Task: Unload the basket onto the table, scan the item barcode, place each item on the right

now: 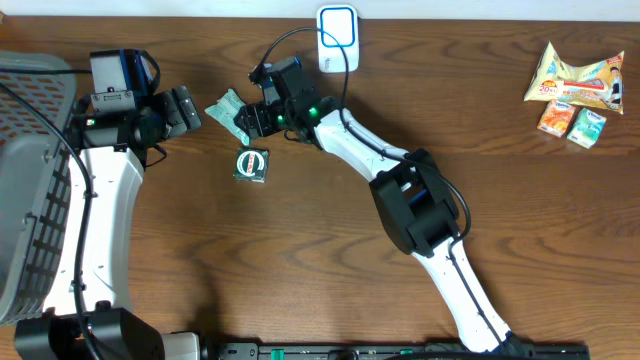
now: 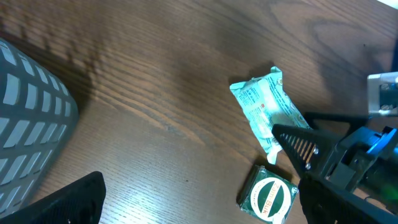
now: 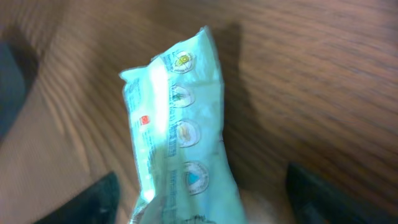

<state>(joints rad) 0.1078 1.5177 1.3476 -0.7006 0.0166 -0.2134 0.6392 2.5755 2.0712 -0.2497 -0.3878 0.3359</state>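
**Desk:** Where's the item from your end?

**Me:** I see the teal packet [image 1: 224, 104] lying flat on the table [image 1: 300, 250], left of the white scanner [image 1: 338, 38] and a little nearer the arms' bases. My right hand [image 1: 243, 120] is low over it with its fingers [image 3: 93, 199] apart. One sits on each side of the packet's end, and neither visibly presses it.

**Desk:** And the other arm?

**Me:** My left hand [image 1: 190, 108] hangs farther left of the scanner, beyond the packet, spread wide and holding nothing. A small green box [image 1: 251, 165] also lies left of the scanner, nearer the bases than the packet.
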